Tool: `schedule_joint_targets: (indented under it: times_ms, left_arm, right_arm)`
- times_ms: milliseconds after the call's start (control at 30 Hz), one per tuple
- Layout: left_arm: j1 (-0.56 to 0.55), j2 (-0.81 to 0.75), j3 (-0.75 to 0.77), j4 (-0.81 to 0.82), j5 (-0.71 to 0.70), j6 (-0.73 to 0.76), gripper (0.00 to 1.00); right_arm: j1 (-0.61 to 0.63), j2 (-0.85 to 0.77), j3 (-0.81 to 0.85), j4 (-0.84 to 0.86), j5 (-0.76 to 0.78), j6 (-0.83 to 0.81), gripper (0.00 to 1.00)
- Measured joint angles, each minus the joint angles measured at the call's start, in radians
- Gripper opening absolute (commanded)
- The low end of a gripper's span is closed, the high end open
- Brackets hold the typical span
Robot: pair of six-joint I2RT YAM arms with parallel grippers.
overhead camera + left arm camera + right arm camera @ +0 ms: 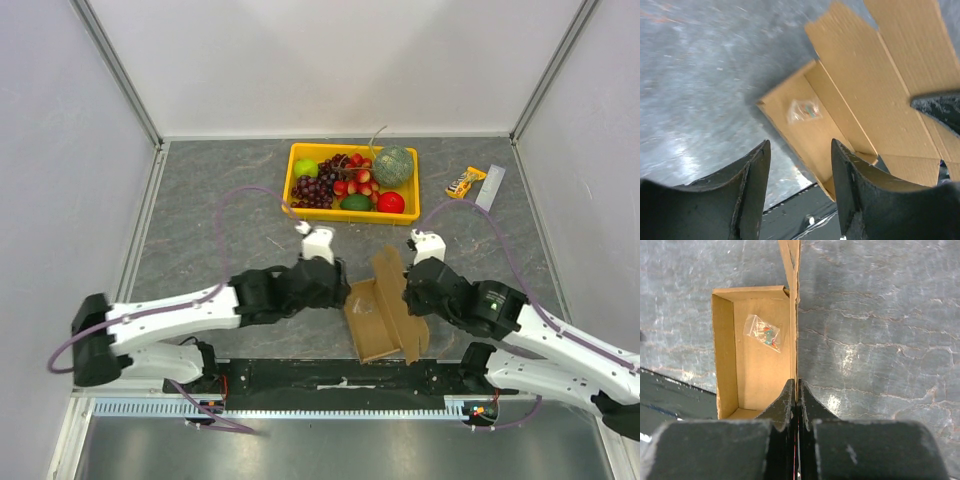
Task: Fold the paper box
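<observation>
On the arms' side of the yellow tray (296, 152), toward its left end, the left gripper (800, 144) hangs wide and empty. In front of the tray's middle sits the paper box (378, 322), its walls already up with a small bag (765, 333) inside, its top open. Toward the tray's right end the right gripper (796, 386) pinches the box's raised flap (393, 285), so closing the lid looks left.
</observation>
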Motion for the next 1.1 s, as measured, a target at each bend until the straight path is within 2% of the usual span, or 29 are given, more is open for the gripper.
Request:
schedule_joint_targets:
  times_ms: [167,367,567,767,933,1100]
  left_arm:
    - [0.142,-0.316,-0.145,-0.014,0.001,0.023,0.59]
    - [0.246,-0.549,-0.234,-0.021,0.013,0.077,0.63]
    - [0.295,-0.62,-0.271,-0.021,0.035,0.138,0.67]
    - [0.321,-0.644,-0.306,0.029,0.067,0.238,0.68]
    - [0.346,-0.668,-0.341,0.111,0.089,0.306,0.68]
    - [0.428,-0.66,-0.383,0.225,0.131,0.353,0.68]
  right_arm:
    - [0.0,0.117,0.061,0.036,-0.119,-0.176,0.0]
    - [0.0,0.31,0.203,0.052,-0.259,-0.423,0.01]
    - [0.0,0.431,0.34,0.06,-0.339,-0.682,0.0]
    - [0.0,0.535,0.389,0.065,-0.381,-0.922,0.0]
    - [-0.012,0.587,0.407,0.059,-0.38,-1.04,0.0]
    - [-0.039,0.588,0.411,0.074,-0.38,-1.149,0.0]
